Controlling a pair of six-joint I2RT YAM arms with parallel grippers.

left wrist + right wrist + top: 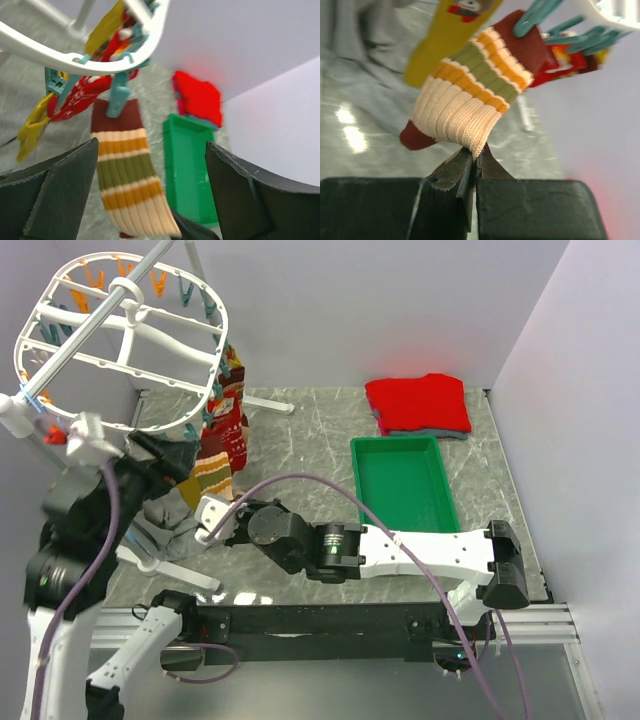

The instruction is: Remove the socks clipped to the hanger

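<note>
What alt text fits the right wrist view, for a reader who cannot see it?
The right gripper is shut on the cream edge of a striped sock, which hangs from a teal clip on the white hanger. A yellow sock hangs behind.

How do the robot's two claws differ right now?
The left claw is wide open and grips nothing; the right claw is pinched shut on the cream end of the striped sock. The left claw faces that sock, apparently without touching it; the right claw touches it. Both aim at the same sock, held by a teal clip on the hanger.
</note>
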